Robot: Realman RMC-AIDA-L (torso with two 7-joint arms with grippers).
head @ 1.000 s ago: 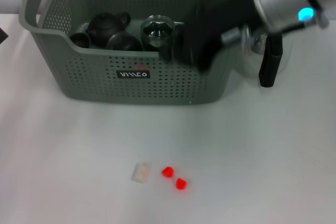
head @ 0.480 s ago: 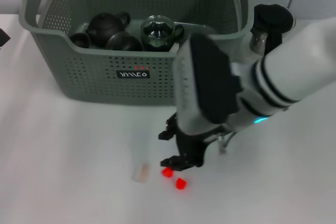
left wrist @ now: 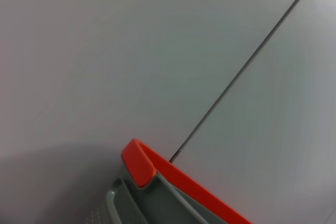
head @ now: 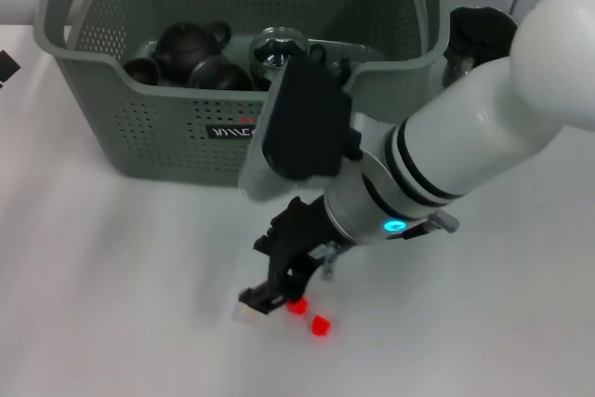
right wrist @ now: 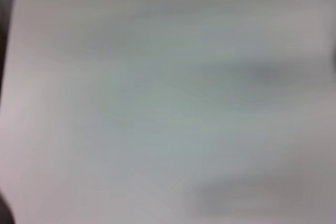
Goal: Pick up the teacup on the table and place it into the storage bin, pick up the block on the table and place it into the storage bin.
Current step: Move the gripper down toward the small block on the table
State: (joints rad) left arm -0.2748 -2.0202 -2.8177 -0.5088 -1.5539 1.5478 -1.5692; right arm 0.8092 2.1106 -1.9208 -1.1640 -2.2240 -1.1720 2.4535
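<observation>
Compared with half a second ago, our right gripper (head: 270, 293) has swung lower and further left, its black fingers now down at the pale block (head: 247, 309) on the table (head: 112, 267), beside two small red pieces (head: 309, 315); the fingers are open. The storage bin (head: 167, 137) stays put behind, dark teaware (head: 191, 53) inside. Our left gripper is just in sight at the left edge.

White table (head: 112, 304): storage bin (head: 167, 132), glass pitcher (head: 474, 44), pale block (head: 249, 311), red pieces (head: 320, 325).
</observation>
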